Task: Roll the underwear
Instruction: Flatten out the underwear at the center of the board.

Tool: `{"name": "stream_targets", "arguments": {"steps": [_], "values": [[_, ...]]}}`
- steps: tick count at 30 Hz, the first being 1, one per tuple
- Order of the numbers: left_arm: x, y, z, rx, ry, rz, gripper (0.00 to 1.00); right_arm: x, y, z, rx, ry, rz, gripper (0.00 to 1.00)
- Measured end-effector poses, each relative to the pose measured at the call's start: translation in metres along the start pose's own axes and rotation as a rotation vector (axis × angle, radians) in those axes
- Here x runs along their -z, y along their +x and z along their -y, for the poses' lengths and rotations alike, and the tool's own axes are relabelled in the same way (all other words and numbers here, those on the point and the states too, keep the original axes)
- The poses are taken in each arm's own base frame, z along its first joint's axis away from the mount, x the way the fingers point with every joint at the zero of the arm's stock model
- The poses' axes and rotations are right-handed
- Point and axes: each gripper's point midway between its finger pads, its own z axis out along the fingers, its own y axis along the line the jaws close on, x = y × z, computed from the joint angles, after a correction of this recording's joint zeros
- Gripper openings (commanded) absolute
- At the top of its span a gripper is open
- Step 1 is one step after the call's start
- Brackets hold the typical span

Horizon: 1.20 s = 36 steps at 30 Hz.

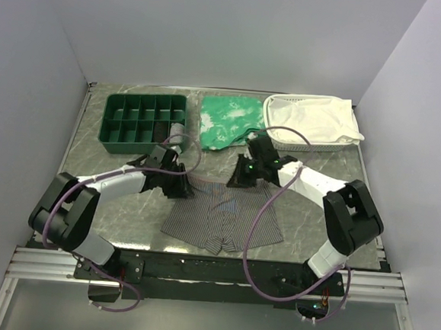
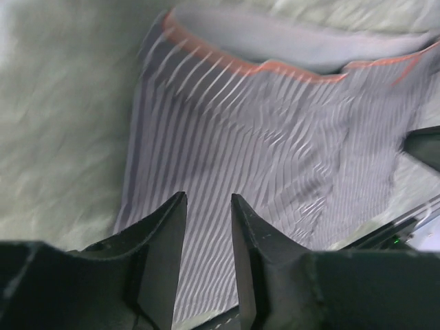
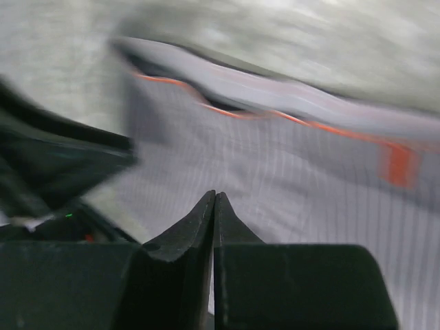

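Underwear [image 1: 224, 215] lay flat on the table [image 1: 117, 218], midway between the arms, with the waistband [image 2: 275, 48] at the far edge. The left gripper [image 2: 207, 199] hung over the fabric near the band's left end, fingers slightly apart with nothing between them. The right gripper [image 3: 214, 196] was near the band's right part, fingers pressed together, with no cloth seen in them.

Risks, as judged:
- The closed right tips might skid over the knit instead of lifting the band.
- Unequal grips might start a skewed roll.
- The soft fabric might bunch or spring open.

Both wrist views were blurred.
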Motion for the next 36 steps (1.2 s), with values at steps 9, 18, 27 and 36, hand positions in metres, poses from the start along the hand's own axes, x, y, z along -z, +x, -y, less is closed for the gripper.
{"name": "stream_targets", "arguments": {"steps": [9, 18, 27, 36], "values": [[0.019, 0.008, -0.011, 0.023, -0.008, 0.070, 0.29, -0.038, -0.024, -0.088, 0.109, -0.137, -0.013, 0.05], [0.015, 0.019, -0.032, 0.035, -0.064, 0.068, 0.25, -0.080, -0.007, -0.103, 0.130, -0.121, -0.095, 0.04], [0.008, 0.025, -0.040, 0.042, -0.084, 0.046, 0.23, -0.099, 0.004, -0.096, 0.129, -0.077, -0.133, 0.02], [0.005, 0.027, -0.040, 0.044, -0.074, 0.037, 0.20, -0.121, 0.001, -0.080, 0.121, -0.010, -0.136, 0.02]]}}
